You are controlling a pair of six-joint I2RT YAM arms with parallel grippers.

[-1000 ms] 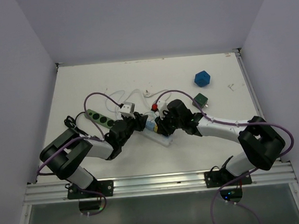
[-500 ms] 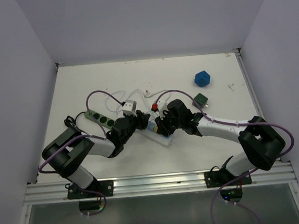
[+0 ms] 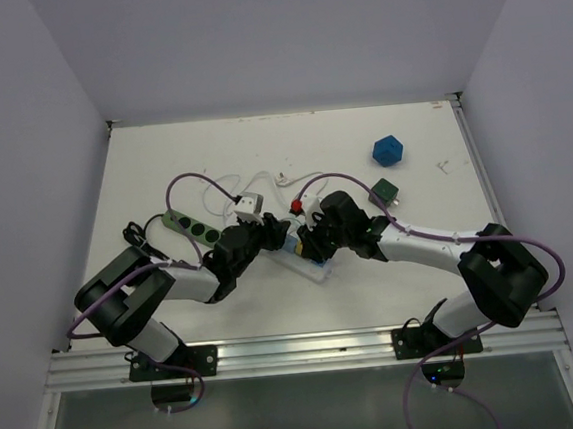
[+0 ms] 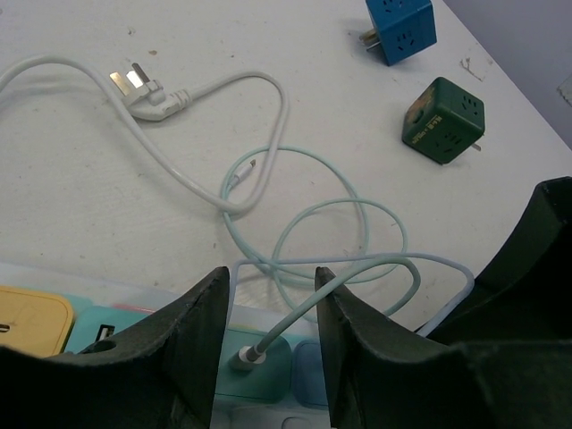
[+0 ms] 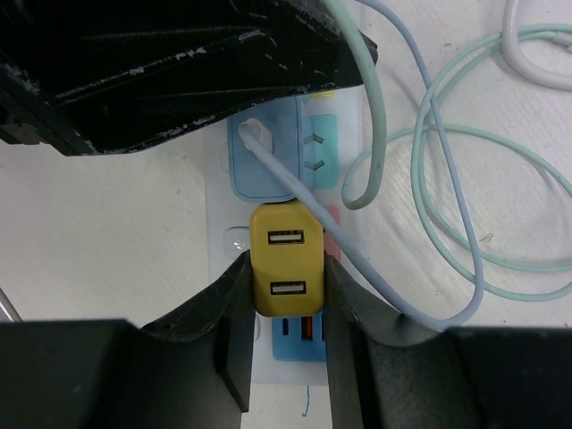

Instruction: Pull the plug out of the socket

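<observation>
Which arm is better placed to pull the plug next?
Right: the right gripper is shut on the yellow plug seated in the power strip; the left gripper stands open around a mint cable, gripping nothing.

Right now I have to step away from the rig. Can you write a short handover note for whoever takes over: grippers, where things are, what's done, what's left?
Right gripper: shut on the yellow plug, one finger on each side.
Left gripper: open, jaws astride the pale green cable where it enters the teal plug, gripping nothing.
Things: both plugs sit on the power strip, mid-table between the arms.
Done: the grasp on the yellow plug.
Left: pull it out of its socket. It looks seated, though its prongs are hidden.
</observation>
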